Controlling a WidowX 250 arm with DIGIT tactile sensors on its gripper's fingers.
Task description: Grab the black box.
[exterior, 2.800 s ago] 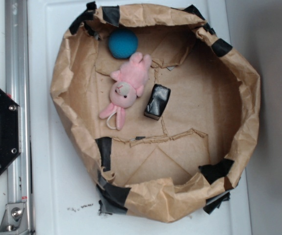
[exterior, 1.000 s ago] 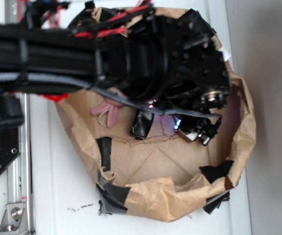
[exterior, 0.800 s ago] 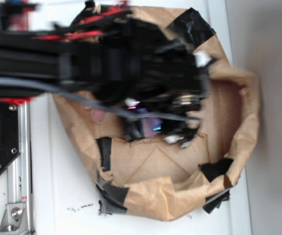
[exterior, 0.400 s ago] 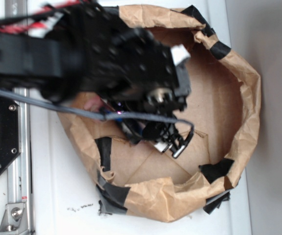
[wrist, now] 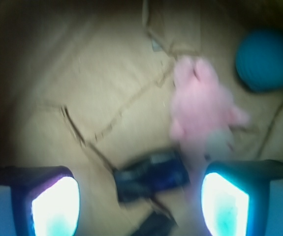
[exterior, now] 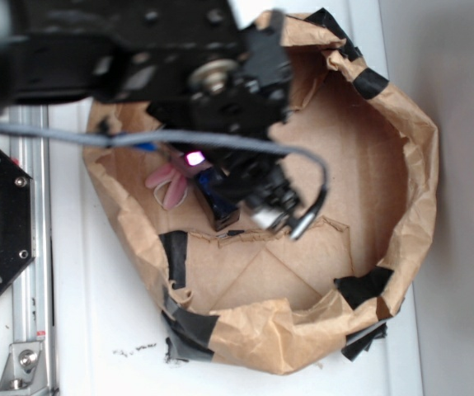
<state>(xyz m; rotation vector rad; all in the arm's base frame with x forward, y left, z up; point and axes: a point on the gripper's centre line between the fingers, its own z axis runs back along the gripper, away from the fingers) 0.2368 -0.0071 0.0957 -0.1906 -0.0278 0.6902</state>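
A: How many things lie in the paper-lined basin (exterior: 401, 165)?

B: Three: one black box (wrist: 151, 176), one pink plush bunny (wrist: 203, 113), one blue ball (wrist: 265, 59).

A: Where is the box?

B: In the wrist view it lies on the brown floor low in the frame, between the two lit fingers (wrist: 55, 206), touching neither. The bunny is just beside it at two o'clock; the ball is farther at one o'clock.

A: And the gripper (wrist: 140, 209)?

B: Spread wide, grasping nothing. From outside, the arm covers most of the bunny.
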